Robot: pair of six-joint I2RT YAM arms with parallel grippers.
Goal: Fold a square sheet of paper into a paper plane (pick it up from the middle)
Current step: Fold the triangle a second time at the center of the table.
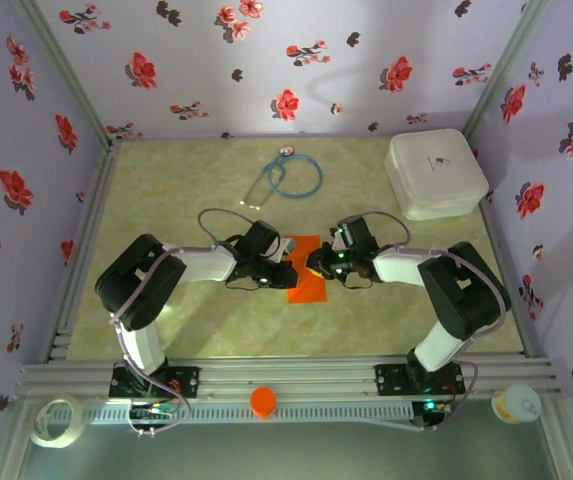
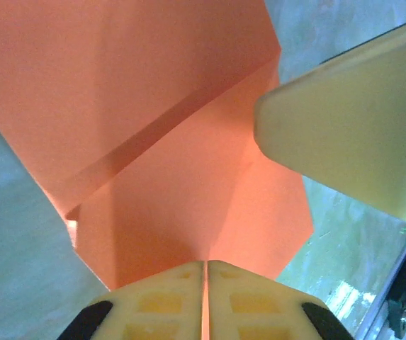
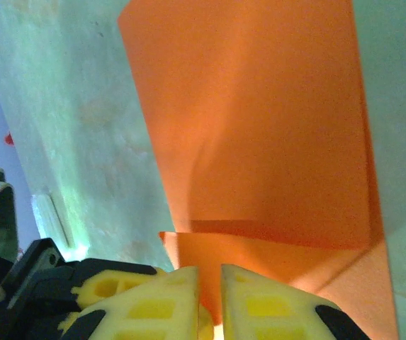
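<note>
The square sheet of paper, bright orange and diagonally folded, lies centrally on the table.

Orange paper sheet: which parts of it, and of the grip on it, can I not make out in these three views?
Top external: the orange paper sheet is small, and the left gripper and right gripper cover its middle folds.
Left wrist: the frame's top edge cuts the sheet; the right gripper's finger hides its right side.
Right wrist: the fingertips hide part of the sheet, so whether they pinch the sheet is unclear.
</note>
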